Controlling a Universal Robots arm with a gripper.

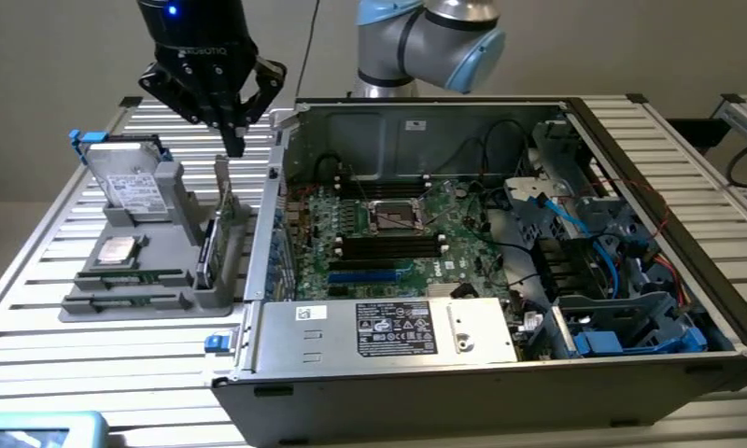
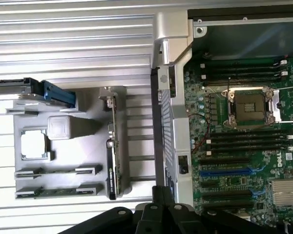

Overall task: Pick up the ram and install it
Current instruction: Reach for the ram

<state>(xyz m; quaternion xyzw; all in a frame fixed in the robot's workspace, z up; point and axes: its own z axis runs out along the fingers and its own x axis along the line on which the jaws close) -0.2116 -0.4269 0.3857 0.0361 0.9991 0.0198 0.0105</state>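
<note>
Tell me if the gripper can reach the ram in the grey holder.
Probably yes: the ram sits uncovered in the grey holder, and the gripper hangs shut above the expansion card beside it.

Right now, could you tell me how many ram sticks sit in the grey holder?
2. The near ram stick lies in the holder's front slot; the far ram stick, parallel just behind it. None seems hidden.

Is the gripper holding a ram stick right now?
No, the gripper is shut with nothing in it; two ram sticks lie in the grey holder.
</note>
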